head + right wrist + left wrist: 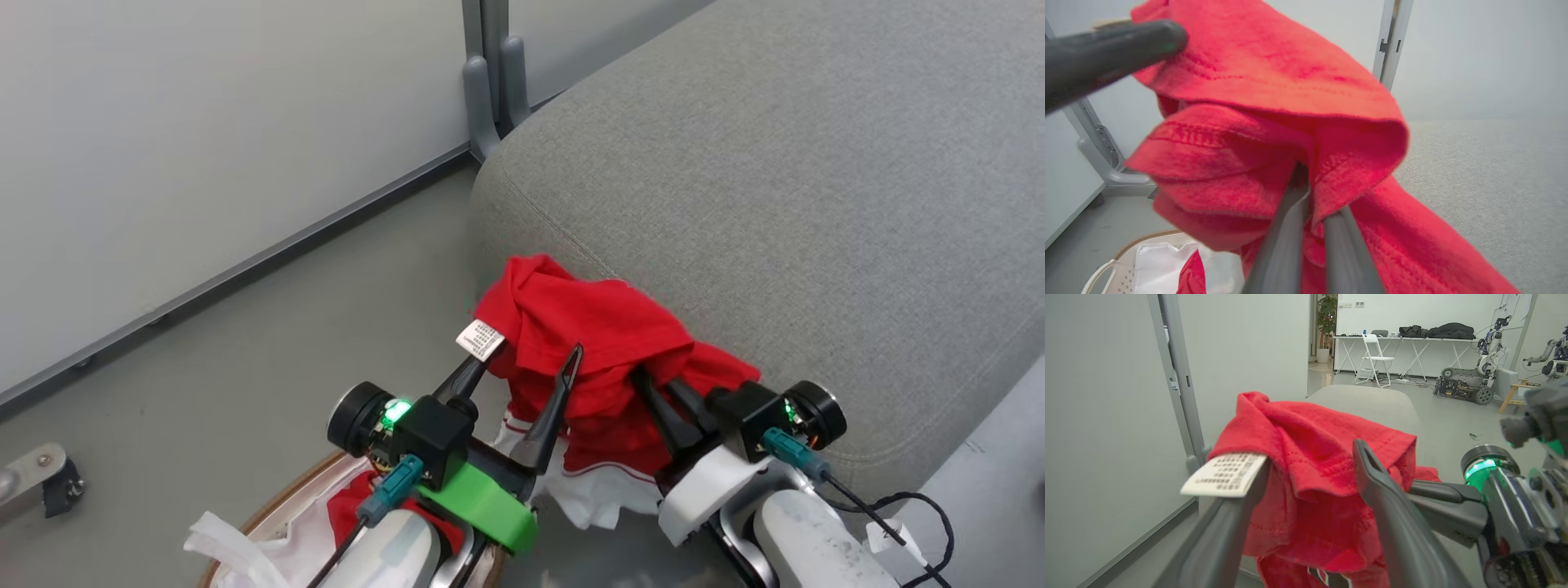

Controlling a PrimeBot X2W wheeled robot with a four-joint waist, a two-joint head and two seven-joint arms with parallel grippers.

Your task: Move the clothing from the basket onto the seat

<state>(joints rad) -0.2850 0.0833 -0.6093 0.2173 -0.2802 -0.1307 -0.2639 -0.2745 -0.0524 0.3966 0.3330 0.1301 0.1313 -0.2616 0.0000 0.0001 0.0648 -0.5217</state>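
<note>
Clothing (588,327) is hanging in a bunched red heap in front of you, at the rounded front edge of the grey seat (775,204) and near its corner. From the pictures you cannot tell whether it is resting on the cushion or only hanging against it.

Your right jaws are clenching a fold of the red fabric, and in the right wrist view the two dark fingers (1290,228) are pressing together with the cloth pinched between them.

Your left jaws are standing wide apart and gripping nothing. One of the left fingers (1384,490) is lying against the front of the red cloth, and the white label (1224,475) is lying across the tip of the other.

White sleeve fabric with a red stripe (588,490) is dangling below the red bunch, between your two arms.

Down by your left forearm, the basket (277,490) is sitting on the grey floor (286,351), well below the lifted garment. Its white liner (220,539) is spilling over the brown rim, and another red piece (351,498) is lying inside it.
</note>
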